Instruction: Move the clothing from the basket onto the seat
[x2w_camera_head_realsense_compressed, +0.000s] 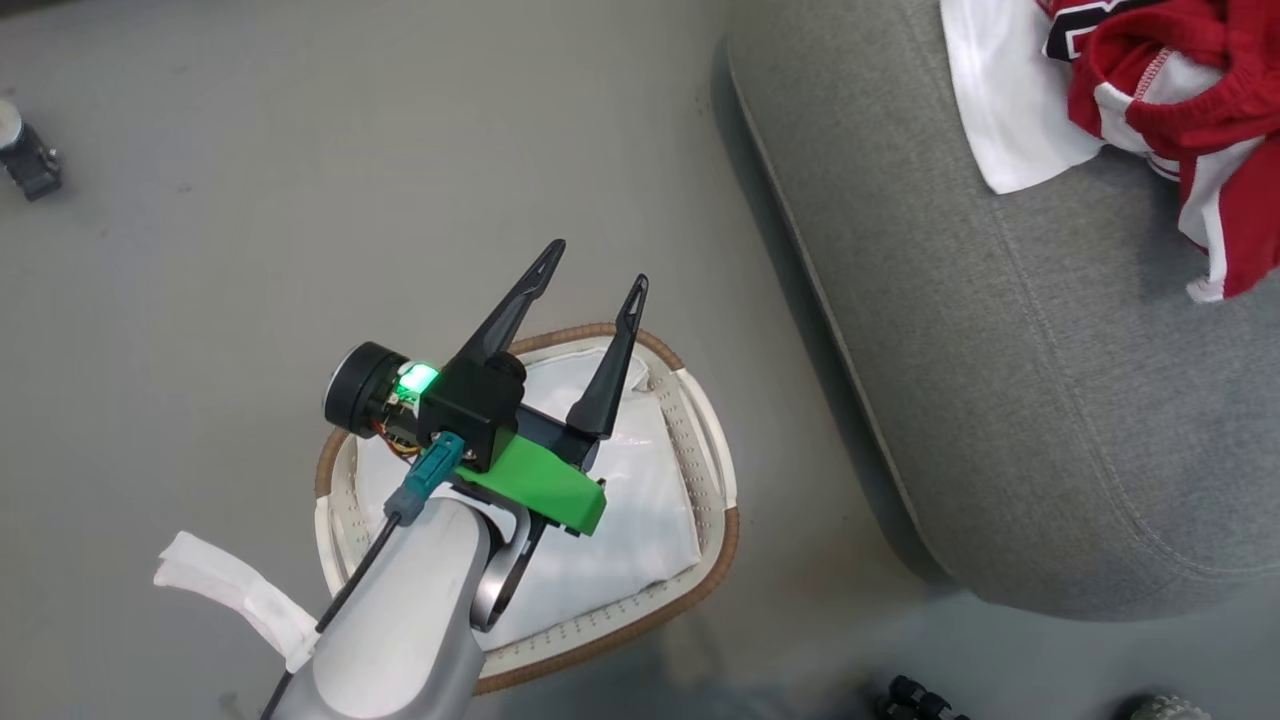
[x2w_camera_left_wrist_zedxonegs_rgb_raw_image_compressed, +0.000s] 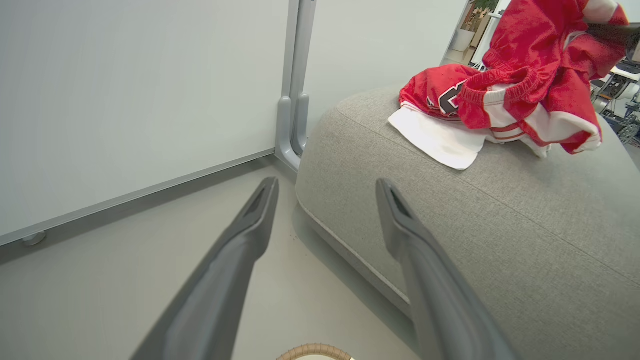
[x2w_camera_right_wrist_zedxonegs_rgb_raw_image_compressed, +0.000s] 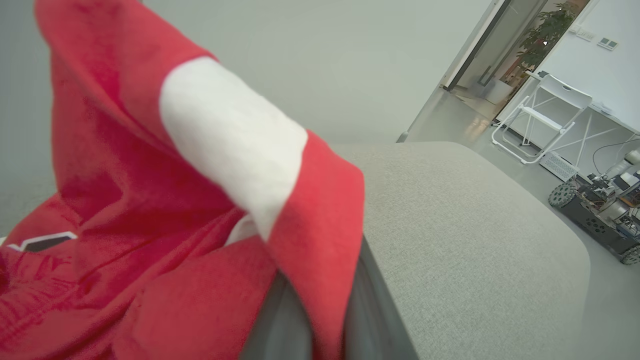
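The clothing is on the grey seat (x2w_camera_head_realsense_compressed: 1000, 350). The jersey (x2w_camera_head_realsense_compressed: 1010, 100) lies there with a white sleeve spread flat. The red shorts (x2w_camera_left_wrist_zedxonegs_rgb_raw_image_compressed: 540, 75) are partly lifted, their lower folds resting on the jersey (x2w_camera_left_wrist_zedxonegs_rgb_raw_image_compressed: 435, 90). My right gripper (x2w_camera_right_wrist_zedxonegs_rgb_raw_image_compressed: 320, 320) is shut on the shorts (x2w_camera_right_wrist_zedxonegs_rgb_raw_image_compressed: 200, 165), which drape over its fingers (x2w_camera_right_wrist_zedxonegs_rgb_raw_image_compressed: 375, 320) and hide the tips. My left gripper (x2w_camera_head_realsense_compressed: 598, 265) is open and holds nothing. It hovers above the basket (x2w_camera_head_realsense_compressed: 700, 440), where I see just the white liner (x2w_camera_head_realsense_compressed: 640, 500). In the left wrist view its fingertips (x2w_camera_left_wrist_zedxonegs_rgb_raw_image_compressed: 265, 195) point toward the seat's (x2w_camera_left_wrist_zedxonegs_rgb_raw_image_compressed: 475, 225) near edge.
Bare grey floor lies between basket and seat. A pale wall panel with a grey foot (x2w_camera_left_wrist_zedxonegs_rgb_raw_image_compressed: 290, 130) stands beyond the seat. A white folding chair (x2w_camera_right_wrist_zedxonegs_rgb_raw_image_compressed: 545, 115) and a small wheeled machine (x2w_camera_right_wrist_zedxonegs_rgb_raw_image_compressed: 595, 210) stand past the seat's far side. A dark object (x2w_camera_head_realsense_compressed: 30, 160) sits on the floor at far left.
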